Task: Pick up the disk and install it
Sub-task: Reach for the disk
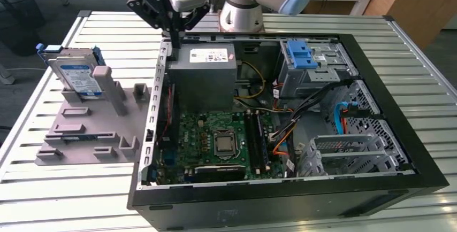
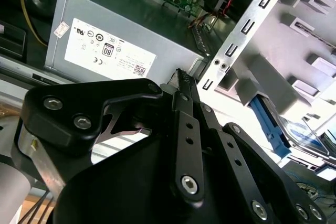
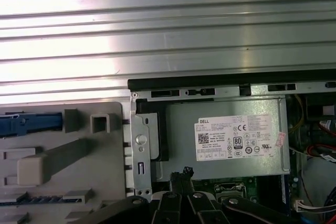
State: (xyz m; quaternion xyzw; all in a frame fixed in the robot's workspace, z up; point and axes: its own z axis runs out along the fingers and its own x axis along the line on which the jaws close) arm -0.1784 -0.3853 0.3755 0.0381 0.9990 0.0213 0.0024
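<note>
The disk (image 1: pixel 76 75), silver with a blue-and-white label and a blue frame, stands on edge in a grey holder (image 1: pixel 93 130) on the table at the exterior view's left. In the first wrist view the disk (image 3: pixel 21 124) shows edge-on as a blue strip, and in the second wrist view its blue frame (image 2: pixel 269 123) sits beside the grey holder. My gripper (image 1: pixel 173 44) hangs over the back left corner of the open computer case (image 1: pixel 371 189), to the right of the disk and apart from it. Its fingers (image 3: pixel 182 173) are shut together with nothing between them; the gripper (image 2: pixel 181 78) points at the case's side rail.
A grey metal power supply (image 1: pixel 207 63) with a white sticker lies just beside the gripper inside the case. A motherboard (image 1: pixel 221 141), cables (image 1: pixel 314 109) and a drive cage with a blue latch (image 1: pixel 301 55) take up the case. Slatted metal table (image 1: pixel 78 200) lies all around.
</note>
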